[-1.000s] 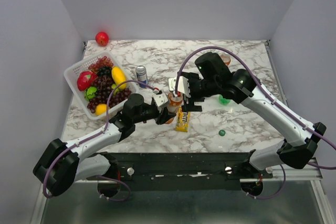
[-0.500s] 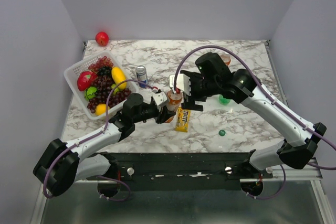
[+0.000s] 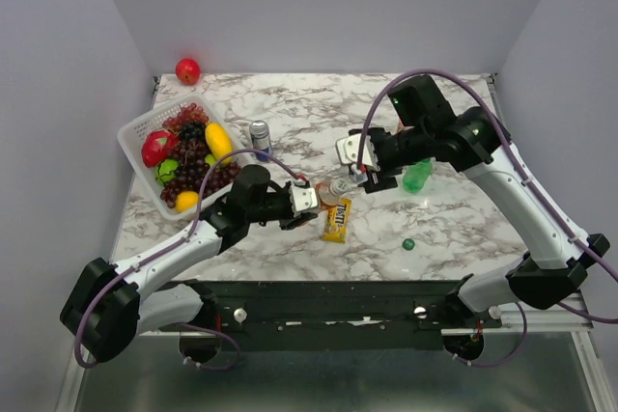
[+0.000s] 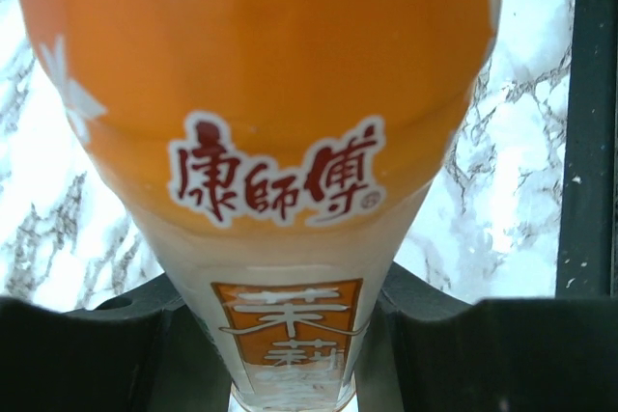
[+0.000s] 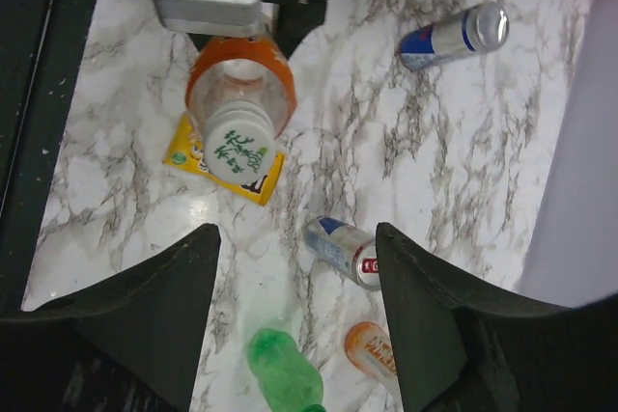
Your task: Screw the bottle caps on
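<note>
Orange bottle (image 5: 241,94): clear plastic, orange label, white cap (image 5: 238,147) with green print sitting on its neck. It's at the far end of the yellow candy pack (image 3: 336,222) on the worktop (image 3: 290,113). Left claw (image 3: 311,200) is clenched on the bottle. Right claw (image 5: 297,233) is spread and empty, clear of the cap, up and right of the pack.

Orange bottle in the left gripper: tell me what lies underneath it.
Seen from the right wrist, a yellow candy packet lies on the marble table beneath the orange bottle, which covers its middle; only two edges show. Whether bottle and packet touch cannot be told.
</note>
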`<move>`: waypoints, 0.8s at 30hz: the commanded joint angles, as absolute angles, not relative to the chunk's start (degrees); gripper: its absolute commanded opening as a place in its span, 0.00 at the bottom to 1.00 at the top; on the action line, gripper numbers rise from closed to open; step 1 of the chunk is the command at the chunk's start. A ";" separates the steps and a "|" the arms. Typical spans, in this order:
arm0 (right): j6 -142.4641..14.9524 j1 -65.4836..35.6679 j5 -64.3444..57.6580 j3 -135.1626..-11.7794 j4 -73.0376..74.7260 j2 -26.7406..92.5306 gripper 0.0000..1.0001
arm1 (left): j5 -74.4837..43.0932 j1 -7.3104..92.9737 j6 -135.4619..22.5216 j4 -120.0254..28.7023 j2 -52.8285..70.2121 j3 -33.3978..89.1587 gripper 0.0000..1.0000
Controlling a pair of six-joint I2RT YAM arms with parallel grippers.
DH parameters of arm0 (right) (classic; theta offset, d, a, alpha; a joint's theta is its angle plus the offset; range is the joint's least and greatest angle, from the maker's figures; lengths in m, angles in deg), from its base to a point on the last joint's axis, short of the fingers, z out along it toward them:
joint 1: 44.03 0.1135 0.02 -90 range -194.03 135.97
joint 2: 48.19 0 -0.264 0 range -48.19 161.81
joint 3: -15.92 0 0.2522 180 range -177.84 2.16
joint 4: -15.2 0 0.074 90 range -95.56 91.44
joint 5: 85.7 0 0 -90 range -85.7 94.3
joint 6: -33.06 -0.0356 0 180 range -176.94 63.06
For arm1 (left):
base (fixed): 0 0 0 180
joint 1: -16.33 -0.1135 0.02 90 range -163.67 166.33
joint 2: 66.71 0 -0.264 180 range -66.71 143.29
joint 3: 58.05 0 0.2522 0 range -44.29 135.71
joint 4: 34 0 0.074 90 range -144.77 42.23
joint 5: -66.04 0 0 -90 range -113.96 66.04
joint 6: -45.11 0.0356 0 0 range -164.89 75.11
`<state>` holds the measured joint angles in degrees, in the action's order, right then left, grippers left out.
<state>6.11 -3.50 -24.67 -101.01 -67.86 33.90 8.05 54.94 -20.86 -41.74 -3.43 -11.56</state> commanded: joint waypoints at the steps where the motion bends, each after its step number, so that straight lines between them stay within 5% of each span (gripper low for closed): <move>1: 17.93 -1.76 -31.30 -99.71 -76.52 33.20 0.73 | 10.85 54.74 -12.38 -49.33 -3.87 -8.35 0.00; 24: 20.93 3.69 -30.33 -97.59 -76.61 34.69 0.67 | 11.02 54.92 -10.88 -51.46 -3.96 -7.20 0.00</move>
<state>20.55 3.17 -29.88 -97.93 -74.94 33.79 9.21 54.94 -11.48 -50.97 -3.43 -9.04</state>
